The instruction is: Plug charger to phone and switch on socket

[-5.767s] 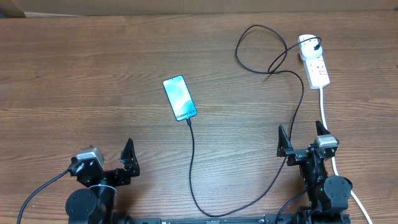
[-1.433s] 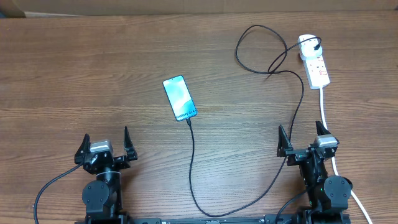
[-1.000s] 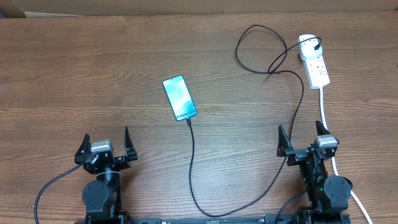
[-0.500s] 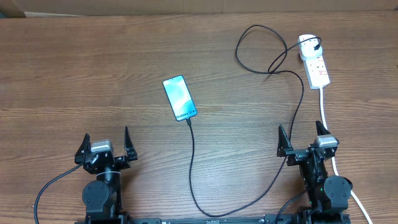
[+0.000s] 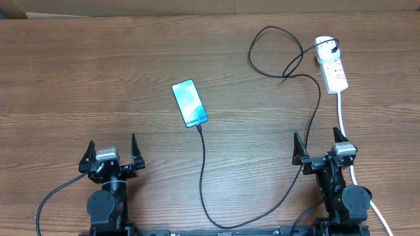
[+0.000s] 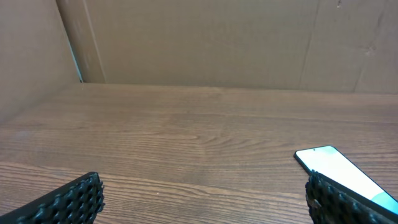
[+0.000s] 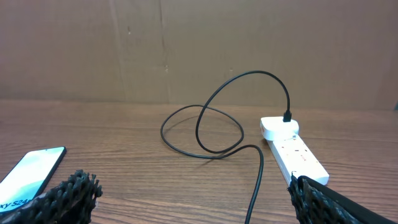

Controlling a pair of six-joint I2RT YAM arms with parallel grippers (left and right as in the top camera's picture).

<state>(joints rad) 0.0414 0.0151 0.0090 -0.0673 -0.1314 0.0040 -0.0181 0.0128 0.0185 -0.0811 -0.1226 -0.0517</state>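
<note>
Both arms are parked at the near edge of the brown wood-grain surface [image 5: 79, 78], clear of every task item. The left gripper [image 5: 109, 152] sits near the near-left corner with its jaws spread wide and nothing between them. The right gripper [image 5: 319, 148] sits near the near-right corner, likewise spread and empty.

The slim smartphone with a lit light-blue screen [image 5: 190, 103] lies flat near the middle of the surface, its lower end turned toward the near edge. The long thin black charger cable [image 5: 203, 172] meets that lower end; it appears plugged in, though the joint is too small to confirm.

From there the cable loops toward the near edge, rises past the right gripper, and coils before its black plug reaches the small white power strip [image 5: 332, 65] near the far-right corner.

Judgement: connection likely made; the switch state cannot be read.
</note>
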